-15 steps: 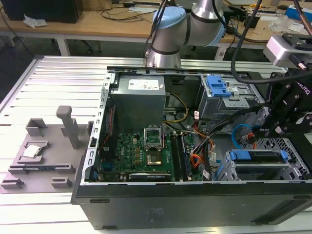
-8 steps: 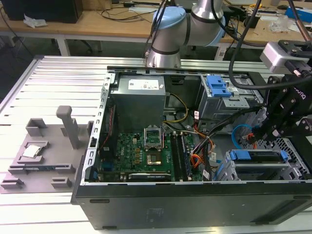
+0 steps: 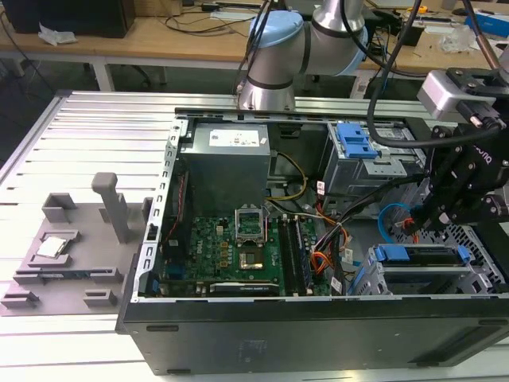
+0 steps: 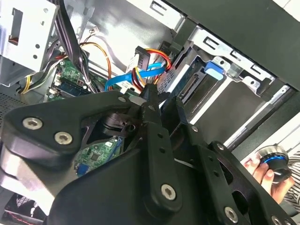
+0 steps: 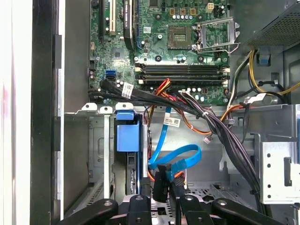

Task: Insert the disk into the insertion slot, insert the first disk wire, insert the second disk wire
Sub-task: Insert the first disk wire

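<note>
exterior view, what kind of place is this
Probably a robotics lab or workshop: an open computer case lies on a slotted aluminium table, a robot arm reaches over it, and wooden benches strewn with cables stand behind.

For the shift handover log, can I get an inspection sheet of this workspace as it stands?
Surface: ribbed aluminium table carrying the open black computer case.
Job's things: silver hard drive in blue carrier lies in the grey perforated drive cage; the red-orange wire bundle and the looped light-blue cable run beside it.
Clutter: grey plastic fixture holding a chip, at the exterior view's left.
Grippers: black gripper low over the cage, at the blue cable's dark plug.
Cables: black cable bundle crosses the case; yellow wires beyond.
Surroundings: wooden benches behind; a person's hand holding a round device.
</note>
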Motion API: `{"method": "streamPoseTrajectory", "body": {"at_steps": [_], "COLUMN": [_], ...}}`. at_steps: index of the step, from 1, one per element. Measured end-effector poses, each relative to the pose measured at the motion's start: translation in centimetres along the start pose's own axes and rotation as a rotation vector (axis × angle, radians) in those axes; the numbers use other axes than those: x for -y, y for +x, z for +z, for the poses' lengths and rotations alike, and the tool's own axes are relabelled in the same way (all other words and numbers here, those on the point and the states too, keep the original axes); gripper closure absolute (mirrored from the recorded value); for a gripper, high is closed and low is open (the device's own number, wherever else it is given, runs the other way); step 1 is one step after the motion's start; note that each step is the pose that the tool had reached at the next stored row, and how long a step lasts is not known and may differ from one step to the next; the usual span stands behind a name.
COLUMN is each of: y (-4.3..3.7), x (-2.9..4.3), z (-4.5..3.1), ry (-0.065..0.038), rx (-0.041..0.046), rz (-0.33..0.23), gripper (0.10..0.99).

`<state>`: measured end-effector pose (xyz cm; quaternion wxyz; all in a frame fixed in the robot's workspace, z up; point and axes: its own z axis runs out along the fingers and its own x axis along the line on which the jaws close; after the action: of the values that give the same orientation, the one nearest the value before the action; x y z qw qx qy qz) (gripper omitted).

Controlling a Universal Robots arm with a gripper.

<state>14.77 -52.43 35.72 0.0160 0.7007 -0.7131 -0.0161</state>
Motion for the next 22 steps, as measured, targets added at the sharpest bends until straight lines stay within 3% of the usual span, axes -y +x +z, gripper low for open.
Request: {"method": "streamPoseTrajectory", "body": {"at_steps": [5,8,12,16,18,22], "y": [0.00,0.00,0.00,1.30,1.73,1.76], "x": [0.01,0.01,0.01,0.04,0.41,1.36], "z": [0.28,0.28,0.28,0.41,0.71,1.12], "ry": [0.000,0.000,0.000,0.000,-0.002,-0.006], "rx": [-0.0055,-0.0079,-0.0111,-0.0110,-0.0112,-0.0113], "rz": [0.000,0.000,0.001,0.001,0.001,0.001], "gripper": [0.784,0.898,0.898,0.898,0.898,0.898]}}
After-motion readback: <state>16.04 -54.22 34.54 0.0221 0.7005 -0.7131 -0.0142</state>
